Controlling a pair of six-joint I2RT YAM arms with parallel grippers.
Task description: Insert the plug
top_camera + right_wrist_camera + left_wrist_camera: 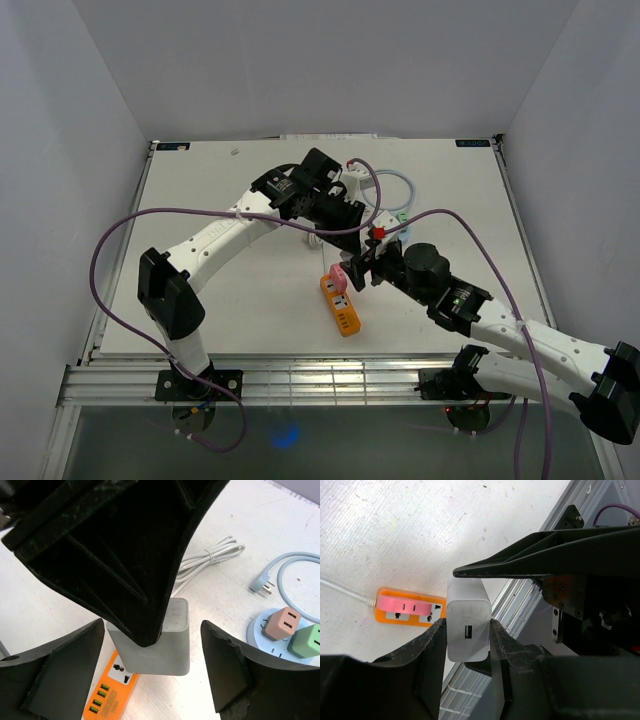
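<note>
The left gripper (pixel 467 642) is clamped on the white plug (pixel 467 612), a finger pressed to each side, with the plug's USB port facing the wrist camera. The plug is held off the table, mid-table, over the orange strip (pixel 107 695). The right gripper (pixel 152 645) stands wide open; its fingers (pixel 70 670) flank the plug without touching it and hold nothing. A pink adapter (pixel 337 277) sits on the strip's far end.
</note>
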